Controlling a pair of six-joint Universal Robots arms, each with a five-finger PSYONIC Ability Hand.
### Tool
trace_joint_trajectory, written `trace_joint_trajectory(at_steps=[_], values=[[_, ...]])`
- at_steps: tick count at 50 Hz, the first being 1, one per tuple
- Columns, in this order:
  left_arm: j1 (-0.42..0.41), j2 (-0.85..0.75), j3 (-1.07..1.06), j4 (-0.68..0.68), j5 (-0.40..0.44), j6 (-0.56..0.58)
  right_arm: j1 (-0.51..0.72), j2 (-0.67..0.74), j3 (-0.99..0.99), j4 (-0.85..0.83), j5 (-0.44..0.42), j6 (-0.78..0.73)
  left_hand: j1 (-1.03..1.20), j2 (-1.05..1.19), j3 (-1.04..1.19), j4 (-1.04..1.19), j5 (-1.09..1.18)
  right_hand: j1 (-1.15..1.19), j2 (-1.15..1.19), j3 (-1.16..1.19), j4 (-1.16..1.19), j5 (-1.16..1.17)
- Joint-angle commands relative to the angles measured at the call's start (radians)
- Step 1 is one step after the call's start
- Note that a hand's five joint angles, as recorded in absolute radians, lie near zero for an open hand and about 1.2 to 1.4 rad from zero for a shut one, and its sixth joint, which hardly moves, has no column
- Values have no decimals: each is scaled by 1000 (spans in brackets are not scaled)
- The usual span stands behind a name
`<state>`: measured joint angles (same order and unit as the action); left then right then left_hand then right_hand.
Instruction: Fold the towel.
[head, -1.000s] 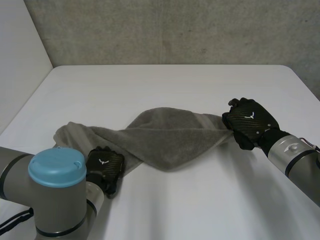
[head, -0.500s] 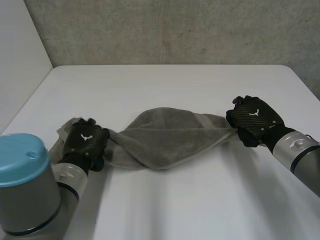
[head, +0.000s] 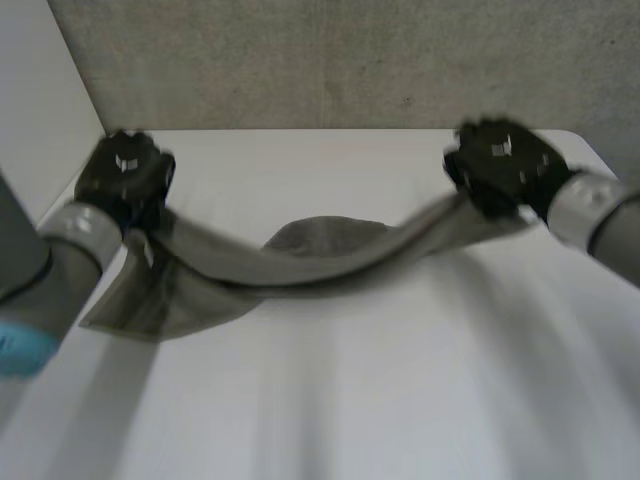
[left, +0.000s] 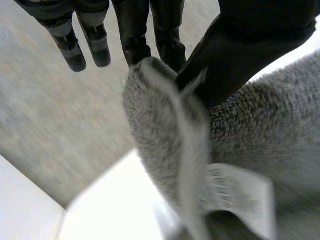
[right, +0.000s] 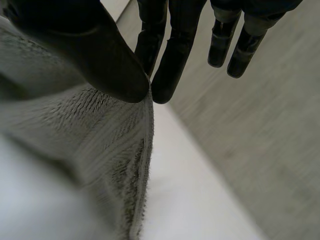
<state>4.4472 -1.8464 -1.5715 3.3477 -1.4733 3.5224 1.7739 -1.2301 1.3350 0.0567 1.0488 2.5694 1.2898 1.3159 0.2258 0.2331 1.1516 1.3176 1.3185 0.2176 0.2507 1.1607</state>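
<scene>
Left hand (head: 125, 175): raised at 10 o'clock over the table (head: 420, 400), thumb and fingers pinching a towel (head: 300, 262) corner beside its white label (left: 235, 195).

Right hand (head: 497, 165): at 2 o'clock, thumb pressed to fingertips on the hem of the towel's opposite end.

The towel hangs between them, sagging at centre, with a loose flap trailing toward 8 o'clock.

Judgement: the lift-and-spread step is in hand. The next move calls for level, matched travel with both pinches firm, lifting the held edge higher until the towel hangs clear of the table.

Room: the near half of the table is bare. The wall (head: 330, 60) stands close at 12 o'clock, and the table edge is near the left hand at 9 o'clock.
</scene>
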Motion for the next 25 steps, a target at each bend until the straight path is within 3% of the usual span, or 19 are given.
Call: trace_joint_trajectory(at_steps=[1, 6, 12, 18, 25], values=[[3, -152, 452, -7, -5, -8, 82, 52, -343, -193, 140, 162, 106, 80, -51, -59, 70, 79, 78, -43, -76, 61], [7, -78, 545, 13, 2, -32, 84, -32, -437, -316, 232, 293, 106, 80, -51, -59, 70, 79, 78, -43, -76, 61], [33, 100, 382, 154, 21, -126, 70, -80, -381, -327, 224, 339, 106, 80, -51, -59, 70, 79, 78, -43, -76, 61], [99, 170, 171, 233, 91, -140, 62, -170, -156, -327, 122, 322, 106, 80, -51, -59, 70, 79, 78, -43, -76, 61], [155, 294, -198, 268, 255, -132, -30, -282, 195, -321, -1, 218, 106, 80, -51, -59, 70, 79, 78, -43, -76, 61]])
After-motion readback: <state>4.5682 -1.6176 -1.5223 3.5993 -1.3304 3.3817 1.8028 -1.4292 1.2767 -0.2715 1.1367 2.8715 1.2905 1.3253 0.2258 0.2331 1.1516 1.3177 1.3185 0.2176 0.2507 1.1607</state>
